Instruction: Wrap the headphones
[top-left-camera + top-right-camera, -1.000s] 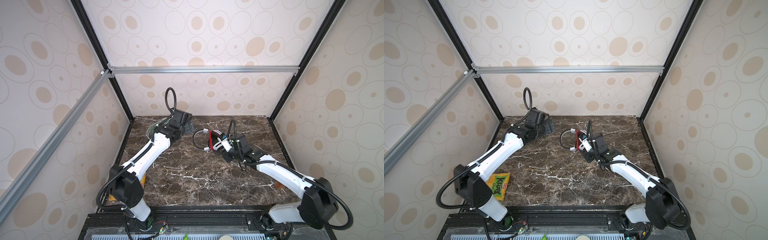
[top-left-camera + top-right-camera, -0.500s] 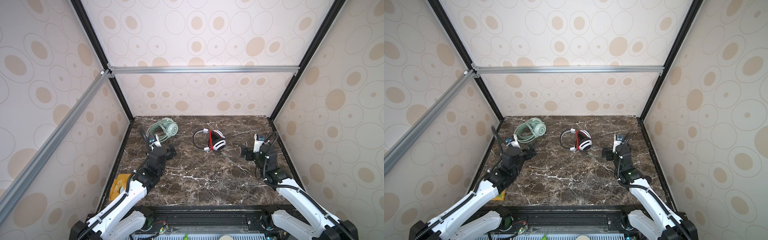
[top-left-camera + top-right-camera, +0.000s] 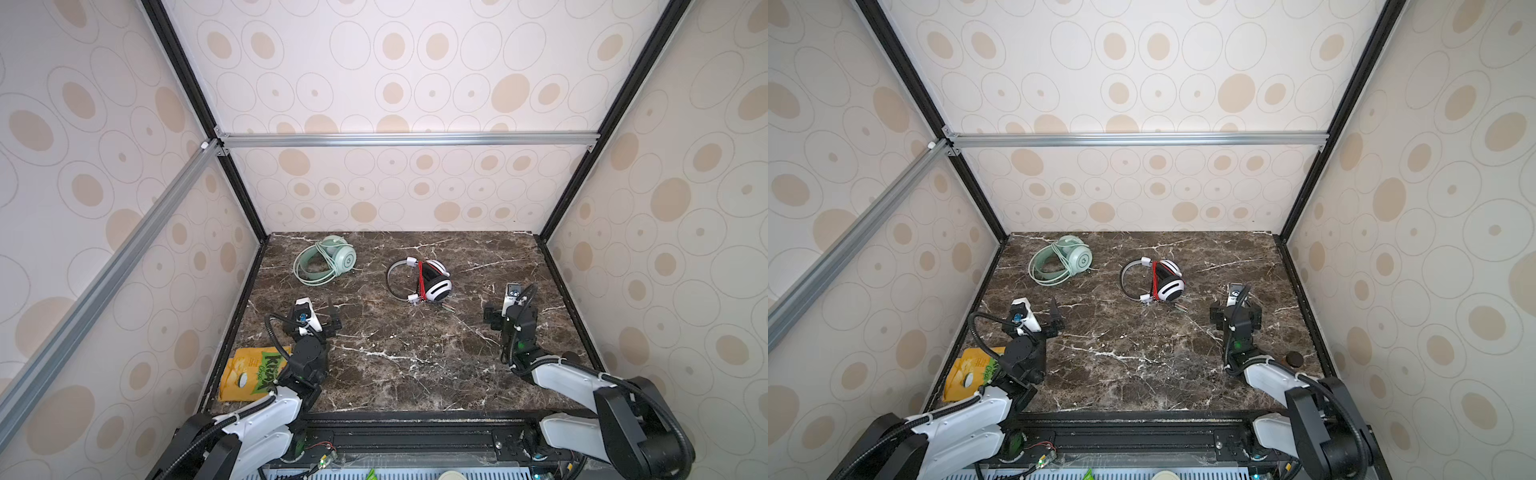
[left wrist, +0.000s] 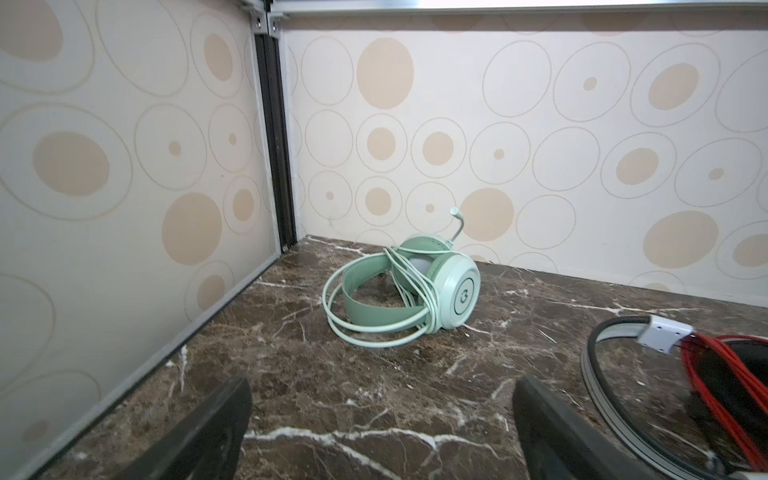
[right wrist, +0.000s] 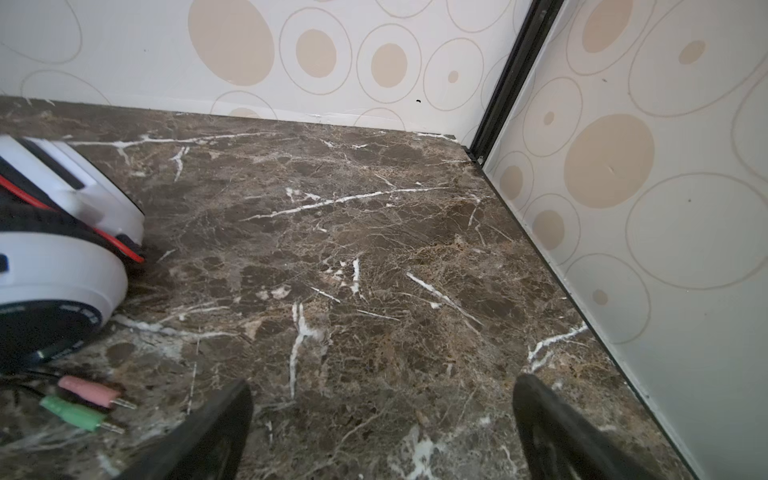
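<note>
Both pairs look wrapped: mint headphones (image 3: 326,264) near the desk's (image 3: 395,357) far-left corner, white-black headphones (image 3: 419,280) far-centre. Left gripper (image 4: 382,432) and right gripper (image 5: 382,432) gape empty near the front, probably to avoid cords.

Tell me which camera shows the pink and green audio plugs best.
The right wrist view: the pink and green plugs lie close and sharp on the marble table beside the white-and-black headphones. In both top views they are only tiny slivers. The left wrist view does not show them.
</note>
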You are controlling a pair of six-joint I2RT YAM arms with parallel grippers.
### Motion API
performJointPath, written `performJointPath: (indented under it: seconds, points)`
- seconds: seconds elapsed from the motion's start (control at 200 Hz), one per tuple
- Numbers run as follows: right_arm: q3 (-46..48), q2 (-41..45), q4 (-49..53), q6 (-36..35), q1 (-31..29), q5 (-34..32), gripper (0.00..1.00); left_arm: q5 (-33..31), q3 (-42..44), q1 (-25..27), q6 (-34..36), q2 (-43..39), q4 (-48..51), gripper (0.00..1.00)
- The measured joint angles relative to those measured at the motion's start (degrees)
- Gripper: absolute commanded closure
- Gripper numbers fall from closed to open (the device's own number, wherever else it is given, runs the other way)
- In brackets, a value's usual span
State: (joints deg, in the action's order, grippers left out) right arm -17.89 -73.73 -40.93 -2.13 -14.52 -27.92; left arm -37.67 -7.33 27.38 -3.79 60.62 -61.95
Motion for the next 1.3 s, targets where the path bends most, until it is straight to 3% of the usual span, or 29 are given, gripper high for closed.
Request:
performJointPath:
  seconds: [0.385, 0.495, 0.715, 1.06, 1.3]
  points:
    - [5.0, -13.6, -21.9, -1.9, 2.6, 1.8, 0.0, -0.3, 4.8, -1.7, 12.0, 15.6, -24.0, 0.02]
    - [5.4, -13.5, -23.2, -1.9, 2.8, 2.5, 0.0, -1.8, 6.0, -2.0, 14.2, 19.8, -25.8, 0.02]
    - [5.4, -13.8, -25.5, -2.2, 3.0, 4.0, 0.0, -4.0, 7.1, -2.0, 18.5, 19.3, -28.6, 0.02]
    - [5.4, -16.6, -28.2, -3.2, 3.0, 5.4, 0.0, -4.7, 7.1, -3.0, 18.6, 22.9, -29.6, 0.02]
    - [5.4, -16.6, -29.0, -3.4, 3.0, 5.5, 0.0, -4.7, 7.1, -8.0, 12.9, 23.3, -29.7, 0.02]
